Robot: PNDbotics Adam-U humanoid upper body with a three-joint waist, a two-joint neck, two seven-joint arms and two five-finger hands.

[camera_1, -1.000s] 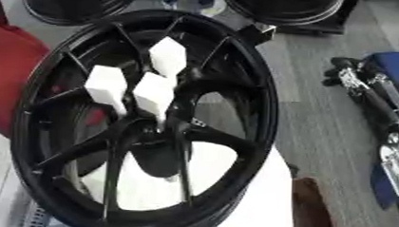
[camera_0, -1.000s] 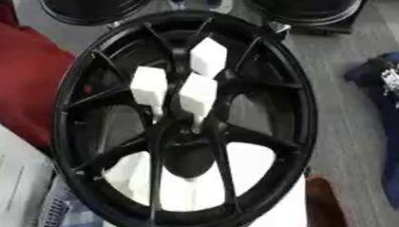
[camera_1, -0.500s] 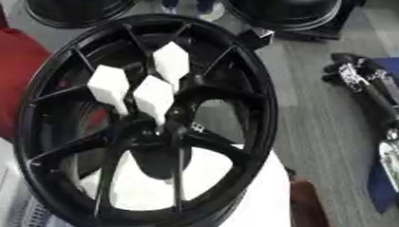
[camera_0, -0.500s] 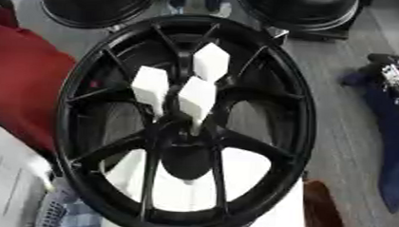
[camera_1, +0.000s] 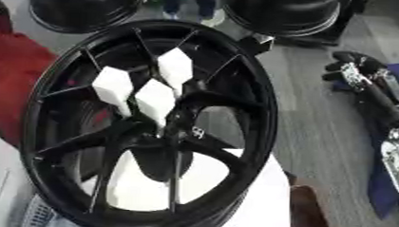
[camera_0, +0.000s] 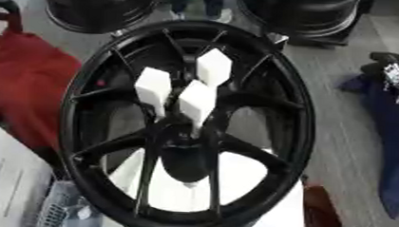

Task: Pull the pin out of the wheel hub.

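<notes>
The robot's right hand (camera_1: 347, 68) is hanging out at the right side, above the grey floor, touching nothing that I can make out. Whether its fingers are spread or curled I cannot tell from here. The left hand is not showing at all.

Just behind and below the hand, one dark blue cloth (camera_0: 395, 141) is lying on the floor.

Well to the hand's left, one big black spoked alloy wheel (camera_0: 296, 114) is lying face up on a white surface (camera_0: 262, 217). Three white block-headed pins are standing in its central hub (camera_0: 185, 136): one (camera_0: 152, 85) farthest from the hand, one (camera_0: 213, 66) at the far side, and one (camera_0: 196, 98) lowest, nearest the hub's middle. All three are sitting close together and apart from the hand.

Beyond the wheel, two more black wheels are standing, one (camera_0: 94, 7) far to the hand's left and one (camera_0: 310, 14) nearer it. One red cloth (camera_0: 20, 90) is lying on the far side of the wheel from the hand.

Compared with a second ago, the three pins are staying in the hub and the hand is keeping to the same spot; only the view is drifting slightly.
</notes>
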